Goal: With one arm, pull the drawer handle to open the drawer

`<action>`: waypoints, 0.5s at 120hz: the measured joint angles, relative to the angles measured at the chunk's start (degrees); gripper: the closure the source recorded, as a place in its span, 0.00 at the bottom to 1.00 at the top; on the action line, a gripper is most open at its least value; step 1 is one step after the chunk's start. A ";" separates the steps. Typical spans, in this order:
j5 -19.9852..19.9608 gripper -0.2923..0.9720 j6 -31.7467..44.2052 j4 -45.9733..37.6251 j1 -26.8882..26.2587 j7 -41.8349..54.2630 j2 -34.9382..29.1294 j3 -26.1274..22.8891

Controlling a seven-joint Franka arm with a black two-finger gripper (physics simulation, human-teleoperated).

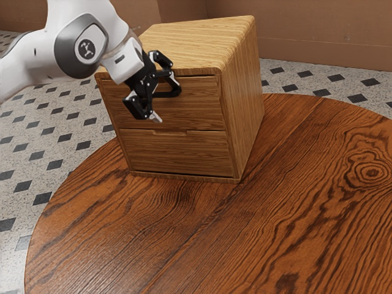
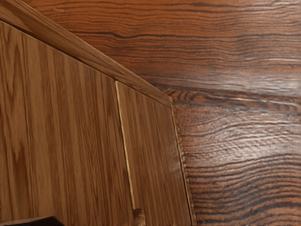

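A light wooden cabinet (image 1: 236, 92) with two drawers stands on the round dark table (image 1: 257, 233). The top drawer (image 1: 196, 101) has a black handle (image 1: 172, 93) on its front, which sits flush with the cabinet. My black gripper (image 1: 164, 95) comes in from the exterior view's left and is right at that handle. It is open, with one finger (image 1: 165, 64) above the handle and the other (image 1: 144, 109) below it. In the wrist view the drawer fronts (image 2: 70, 141) are close up, with the seam (image 2: 124, 150) between them.
The lower drawer (image 1: 184, 153) has a small wooden pull (image 1: 169, 132) just under my hand. The table stretches wide in front of the cabinet and to the exterior view's right. A tiled floor (image 1: 49, 141) lies beyond the table's edge.
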 joint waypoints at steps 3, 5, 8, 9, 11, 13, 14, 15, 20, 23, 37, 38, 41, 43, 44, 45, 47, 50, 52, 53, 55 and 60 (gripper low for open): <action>0.01 0.14 -0.01 0.02 -0.01 0.01 -0.07 0.10; 0.00 0.15 -0.02 0.06 -0.04 0.01 -0.10 0.18; 0.01 0.17 -0.02 0.16 -0.04 0.01 -0.13 0.28; 0.01 0.18 -0.02 0.20 -0.03 0.01 -0.14 0.31; 0.00 0.20 -0.01 0.26 -0.02 0.01 -0.15 0.37; 0.01 0.21 -0.01 0.32 0.02 0.00 -0.16 0.40; 0.01 0.22 0.00 0.34 0.03 0.00 -0.17 0.42; 0.02 0.22 0.00 0.37 0.05 0.00 -0.17 0.42; 0.03 0.23 0.00 0.58 0.06 -0.01 -0.17 0.52; 0.05 0.23 -0.01 0.69 0.08 -0.01 -0.16 0.57; 0.14 0.23 -0.05 0.96 0.13 -0.03 -0.18 0.65; 0.15 0.23 -0.05 0.96 0.13 -0.03 -0.18 0.65; 0.17 0.23 -0.06 0.98 0.12 -0.03 -0.17 0.68; 0.18 0.23 -0.06 0.98 0.13 -0.03 -0.18 0.71; 0.19 0.23 -0.06 0.98 0.14 -0.03 -0.19 0.72; 0.20 0.23 -0.06 0.98 0.15 -0.03 -0.19 0.74; 0.21 0.23 -0.07 0.99 0.16 -0.03 -0.20 0.78; 0.22 0.23 -0.08 0.97 0.19 -0.03 -0.21 0.83; 0.23 0.23 -0.09 0.95 0.20 -0.04 -0.22 0.86; 0.24 0.23 -0.10 0.94 0.20 -0.04 -0.25 0.88; 0.24 0.23 -0.11 0.93 0.22 -0.04 -0.30 0.91; 0.26 0.23 -0.16 0.92 0.28 -0.05 -0.45 0.97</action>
